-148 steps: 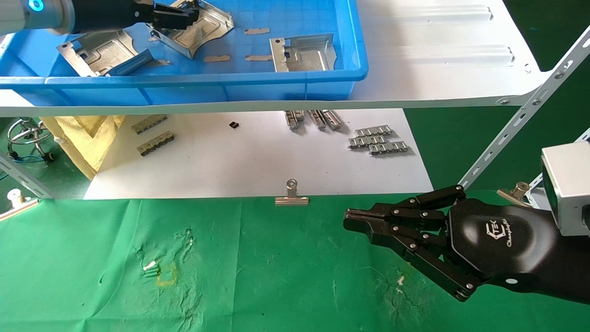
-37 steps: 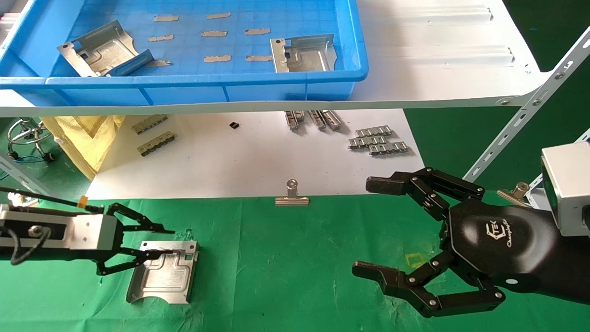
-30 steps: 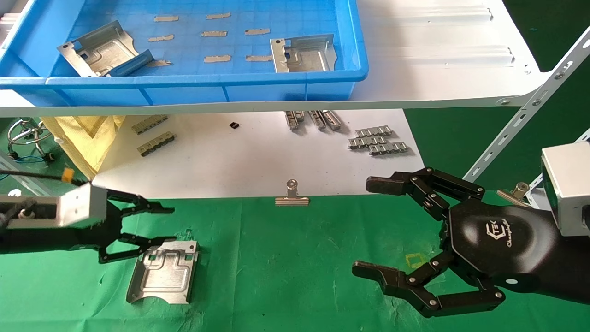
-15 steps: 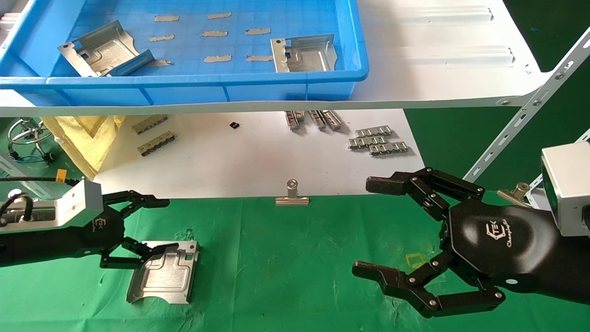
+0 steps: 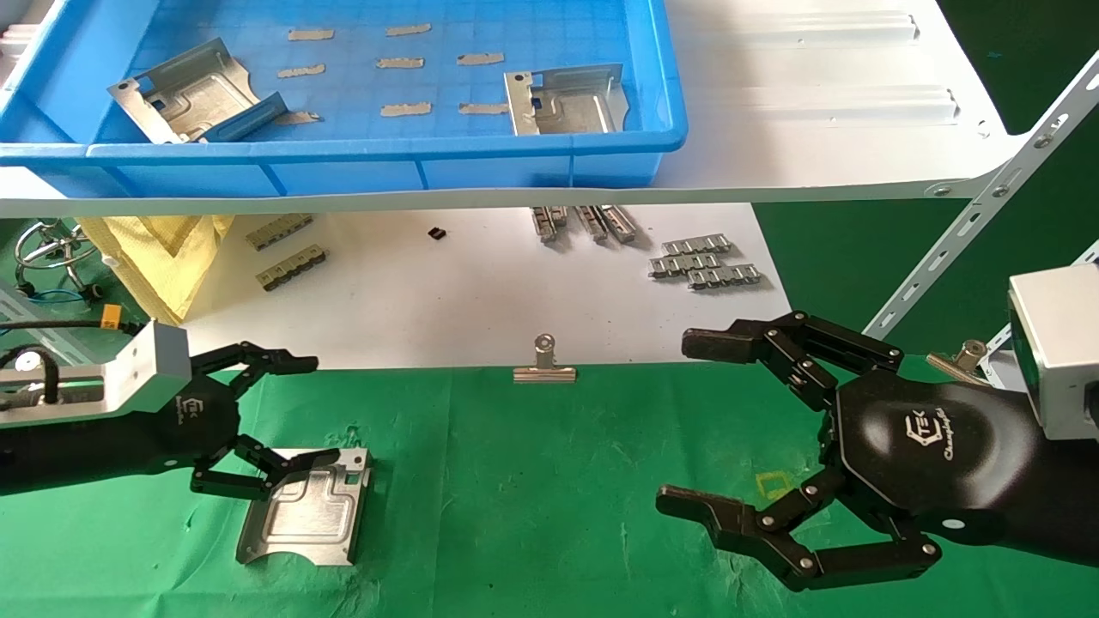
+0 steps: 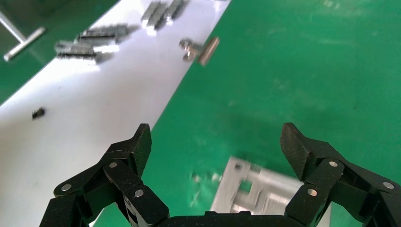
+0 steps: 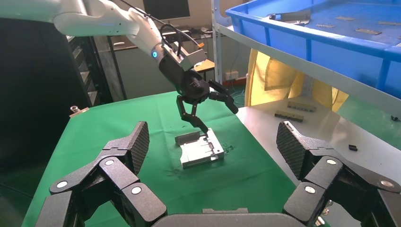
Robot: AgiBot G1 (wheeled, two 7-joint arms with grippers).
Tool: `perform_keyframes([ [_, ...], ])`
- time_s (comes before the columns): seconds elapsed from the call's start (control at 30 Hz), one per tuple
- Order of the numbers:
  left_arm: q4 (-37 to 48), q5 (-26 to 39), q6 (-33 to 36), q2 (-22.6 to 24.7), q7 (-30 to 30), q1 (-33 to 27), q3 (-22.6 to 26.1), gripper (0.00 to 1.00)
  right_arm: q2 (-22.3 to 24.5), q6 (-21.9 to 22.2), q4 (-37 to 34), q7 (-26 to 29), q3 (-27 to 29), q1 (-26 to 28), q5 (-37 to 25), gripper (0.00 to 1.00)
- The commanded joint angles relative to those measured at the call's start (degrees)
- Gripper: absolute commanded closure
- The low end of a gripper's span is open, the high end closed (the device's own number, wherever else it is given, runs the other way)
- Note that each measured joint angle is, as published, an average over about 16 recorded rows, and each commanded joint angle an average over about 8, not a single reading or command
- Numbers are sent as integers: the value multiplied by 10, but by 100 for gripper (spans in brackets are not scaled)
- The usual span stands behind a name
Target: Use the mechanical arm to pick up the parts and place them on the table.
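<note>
One silver part (image 5: 305, 508) lies flat on the green table (image 5: 532, 489) at the front left; it also shows in the left wrist view (image 6: 265, 191) and the right wrist view (image 7: 201, 150). My left gripper (image 5: 296, 410) is open just above and left of it, its lower finger over the part's far edge, holding nothing. Two more parts (image 5: 185, 93) (image 5: 562, 99) lie in the blue bin (image 5: 361, 159). My right gripper (image 5: 695, 425) is open and empty above the table at the front right.
The blue bin stands on a white metal shelf (image 5: 816, 103). Below it a white sheet (image 5: 446, 292) carries small grey ridged strips (image 5: 702, 262). A silver binder clip (image 5: 543, 365) sits at the cloth's far edge. A slanted shelf strut (image 5: 970, 223) runs at the right.
My left gripper carried a part from the blue bin down to the green table, let it go, and has since drawn back a little to the left. My right gripper opened and has stayed still.
</note>
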Motion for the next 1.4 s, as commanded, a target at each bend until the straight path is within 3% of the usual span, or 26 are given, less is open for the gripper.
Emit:
perform_keyframes([
  [0.03, -23, -7, -2, -4, -15, 10, -9, 0, 0, 0, 0, 0, 0, 0, 0, 0],
  [1.4, -505, -146, -44, -96, -322, 231, -209, 0, 0, 0, 0, 0, 0, 0, 0, 0],
])
